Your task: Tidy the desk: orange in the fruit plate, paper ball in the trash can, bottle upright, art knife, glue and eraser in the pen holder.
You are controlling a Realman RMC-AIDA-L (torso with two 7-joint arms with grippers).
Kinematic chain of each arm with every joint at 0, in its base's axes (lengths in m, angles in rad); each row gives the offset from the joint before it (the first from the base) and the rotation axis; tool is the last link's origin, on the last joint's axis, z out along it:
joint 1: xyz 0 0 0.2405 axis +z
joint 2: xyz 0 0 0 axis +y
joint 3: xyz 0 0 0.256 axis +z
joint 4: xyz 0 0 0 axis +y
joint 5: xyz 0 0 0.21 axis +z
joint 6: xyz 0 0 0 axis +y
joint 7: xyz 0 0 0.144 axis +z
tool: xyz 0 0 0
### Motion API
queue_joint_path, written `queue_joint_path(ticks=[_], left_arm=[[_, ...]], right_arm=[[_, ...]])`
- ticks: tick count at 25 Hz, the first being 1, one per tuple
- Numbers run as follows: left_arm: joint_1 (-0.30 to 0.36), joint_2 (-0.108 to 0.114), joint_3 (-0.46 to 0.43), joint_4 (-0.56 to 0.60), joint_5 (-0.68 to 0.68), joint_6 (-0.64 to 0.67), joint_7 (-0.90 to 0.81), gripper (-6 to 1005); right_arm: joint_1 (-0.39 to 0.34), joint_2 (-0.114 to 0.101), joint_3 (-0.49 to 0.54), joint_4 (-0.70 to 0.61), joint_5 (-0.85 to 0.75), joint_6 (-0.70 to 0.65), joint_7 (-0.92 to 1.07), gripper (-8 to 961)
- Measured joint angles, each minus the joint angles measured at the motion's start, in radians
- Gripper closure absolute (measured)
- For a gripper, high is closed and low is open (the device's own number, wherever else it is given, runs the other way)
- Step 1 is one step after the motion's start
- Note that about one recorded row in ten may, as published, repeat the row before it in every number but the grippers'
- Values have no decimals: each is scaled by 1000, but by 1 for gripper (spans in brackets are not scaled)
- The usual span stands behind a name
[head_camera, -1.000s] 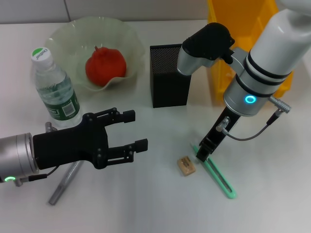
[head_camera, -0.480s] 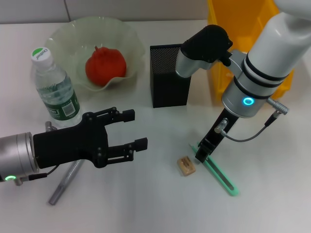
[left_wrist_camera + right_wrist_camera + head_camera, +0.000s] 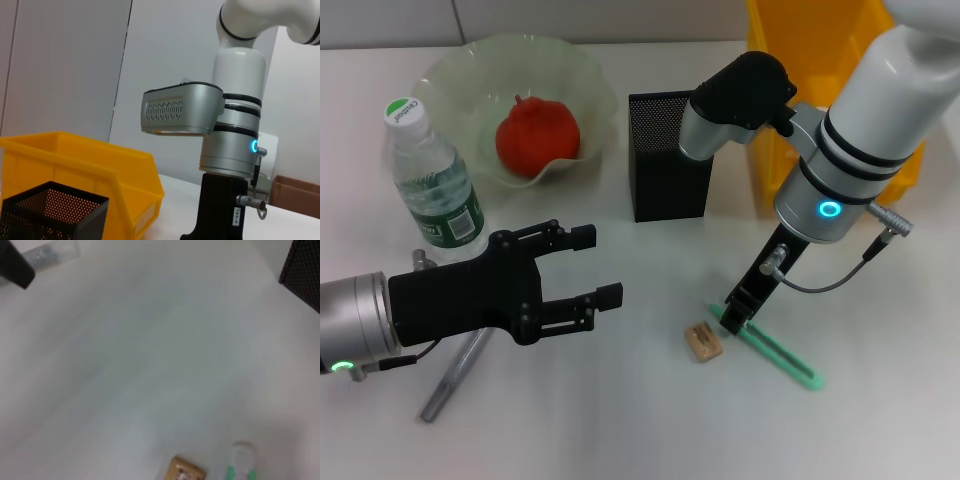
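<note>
Right gripper (image 3: 736,317) is down at the far end of a green knife (image 3: 772,352), lower right of the head view. The knife's long axis runs from the fingertips toward the lower right corner. The fingers have closed on it. Eraser (image 3: 703,340) lies just left of the tip. Pen holder (image 3: 669,155) stands above, upper centre. Left gripper (image 3: 590,270), lower left, hangs spread wide and empty, farther off; judged: right arm's move.

Orange (image 3: 537,135) in fruit plate (image 3: 450,80); bottle (image 3: 432,190) upright; eraser (image 3: 703,341) flat on desk.
</note>
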Motion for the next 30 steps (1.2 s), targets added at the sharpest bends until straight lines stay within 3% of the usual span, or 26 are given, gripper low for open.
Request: queue_joint_path(ticks=[9,23,30], left_arm=[[0,0,0,0,0,-3,0,226],[-3,0,0,0,-1,-7,0,226],[-3,0,0,-2,-2,-7,0,226]], right_arm=[[2,0,-1,0,0,1,-1,730],[3,0,-4,12,0,2,-3,731],[3,-1,-57,10,17,22,-3,732]])
